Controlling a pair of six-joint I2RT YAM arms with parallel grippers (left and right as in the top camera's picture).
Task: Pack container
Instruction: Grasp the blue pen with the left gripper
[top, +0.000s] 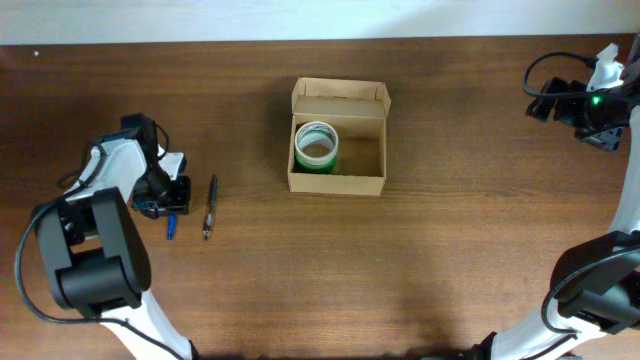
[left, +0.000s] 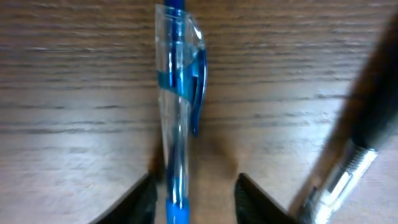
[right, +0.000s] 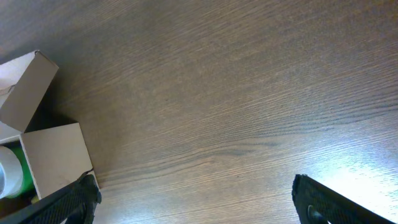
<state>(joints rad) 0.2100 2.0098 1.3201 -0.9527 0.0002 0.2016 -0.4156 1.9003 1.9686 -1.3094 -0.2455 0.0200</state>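
Note:
The container (top: 336, 182), a small tan cardboard box with its flap lid open, stands mid-table with a green-and-white tape roll (top: 316, 146) inside. In the right wrist view the container (right: 57, 155) shows at the left edge. A blue clear pen (left: 177, 93) lies on the wood between the fingers of my left gripper (left: 196, 200). Its left finger is against the pen, and a gap remains on the right side. In the overhead view the left gripper (top: 166, 205) is low over the blue pen (top: 171, 228). My right gripper (right: 196, 199) hangs wide open over bare table, holding nothing.
A black pen (top: 209, 207) with a metal tip lies just right of the blue one, and it shows close beside the right finger in the left wrist view (left: 354, 155). The right arm (top: 590, 100) sits at the far right corner.

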